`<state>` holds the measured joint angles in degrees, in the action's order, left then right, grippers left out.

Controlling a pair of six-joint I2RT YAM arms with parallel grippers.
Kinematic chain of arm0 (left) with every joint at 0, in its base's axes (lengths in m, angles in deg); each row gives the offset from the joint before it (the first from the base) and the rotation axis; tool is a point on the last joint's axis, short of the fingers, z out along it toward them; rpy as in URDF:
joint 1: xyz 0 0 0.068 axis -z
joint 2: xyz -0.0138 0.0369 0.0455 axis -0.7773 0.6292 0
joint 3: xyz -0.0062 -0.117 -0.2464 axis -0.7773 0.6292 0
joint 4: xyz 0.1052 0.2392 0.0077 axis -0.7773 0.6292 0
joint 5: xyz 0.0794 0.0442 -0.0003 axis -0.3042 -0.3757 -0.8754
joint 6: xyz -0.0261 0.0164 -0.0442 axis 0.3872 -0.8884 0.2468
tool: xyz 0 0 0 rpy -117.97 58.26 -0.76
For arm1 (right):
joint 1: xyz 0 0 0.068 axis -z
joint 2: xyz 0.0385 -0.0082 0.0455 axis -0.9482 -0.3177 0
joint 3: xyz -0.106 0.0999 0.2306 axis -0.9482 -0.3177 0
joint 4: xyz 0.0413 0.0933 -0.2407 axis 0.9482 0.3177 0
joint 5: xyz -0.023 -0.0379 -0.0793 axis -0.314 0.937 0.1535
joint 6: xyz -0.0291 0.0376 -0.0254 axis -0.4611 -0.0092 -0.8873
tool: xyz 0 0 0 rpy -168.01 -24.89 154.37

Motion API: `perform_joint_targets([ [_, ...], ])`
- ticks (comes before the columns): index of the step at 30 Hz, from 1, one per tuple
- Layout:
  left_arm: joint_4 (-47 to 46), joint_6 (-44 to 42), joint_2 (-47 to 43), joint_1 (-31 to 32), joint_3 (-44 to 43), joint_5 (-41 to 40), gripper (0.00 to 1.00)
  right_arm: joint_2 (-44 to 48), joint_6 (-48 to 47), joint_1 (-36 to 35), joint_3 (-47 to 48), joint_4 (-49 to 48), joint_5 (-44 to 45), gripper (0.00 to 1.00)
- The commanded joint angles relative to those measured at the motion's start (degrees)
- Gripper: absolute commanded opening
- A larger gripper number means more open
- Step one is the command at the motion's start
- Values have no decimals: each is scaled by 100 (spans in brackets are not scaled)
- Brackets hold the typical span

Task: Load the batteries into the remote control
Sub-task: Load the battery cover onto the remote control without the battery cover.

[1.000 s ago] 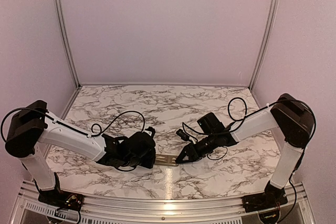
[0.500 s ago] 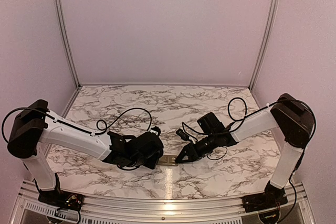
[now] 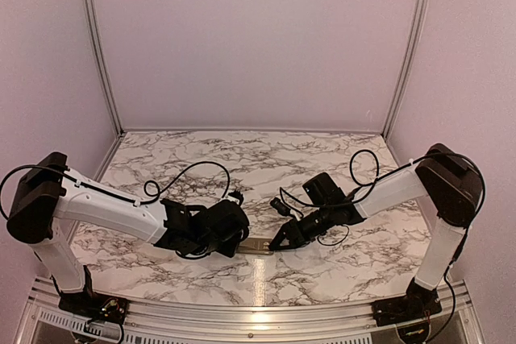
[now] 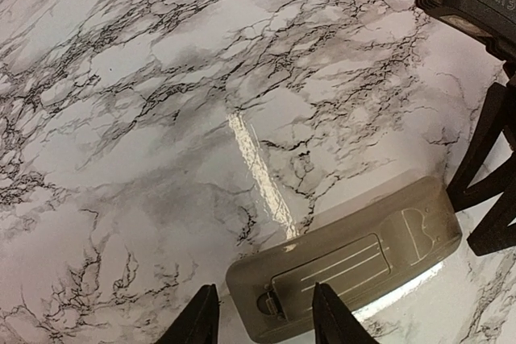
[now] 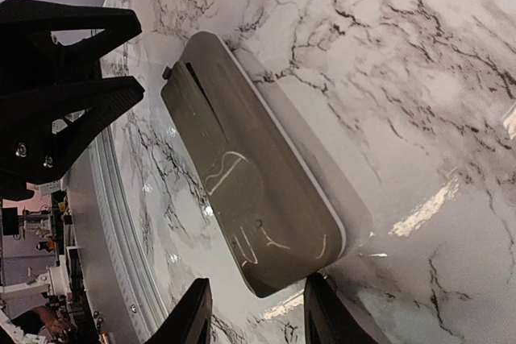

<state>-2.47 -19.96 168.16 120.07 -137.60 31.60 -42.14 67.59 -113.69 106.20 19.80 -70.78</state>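
My left gripper [image 4: 268, 312] sits low over the marble tabletop [image 4: 145, 118] with its fingers parted. They straddle the latch end of the remote control [image 4: 423, 219], and a sliver of table shows between one finger and the casing. The remote lies flat and face down, grey-tan back up, towards the near edge and between my two arms. The battery cover [image 4: 334, 267] is tilted up at the latch end. At the rounded end, my right gripper [image 5: 256, 312] flanks the casing; I cannot tell whether it pinches it.
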Motion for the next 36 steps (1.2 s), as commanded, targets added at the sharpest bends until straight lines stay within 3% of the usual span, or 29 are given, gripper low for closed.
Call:
perform_joint_targets([
  [1,173,26,41,-24,-89,40,41,83,-34,-56,99,-98,-51,38],
  [19,174,112,825,-191,14,773,36,28,-67,-58,119,-74,-51,38],
  [36,343,238,308,-366,395,704,31,8,-69,-59,125,-38,10,38],
])
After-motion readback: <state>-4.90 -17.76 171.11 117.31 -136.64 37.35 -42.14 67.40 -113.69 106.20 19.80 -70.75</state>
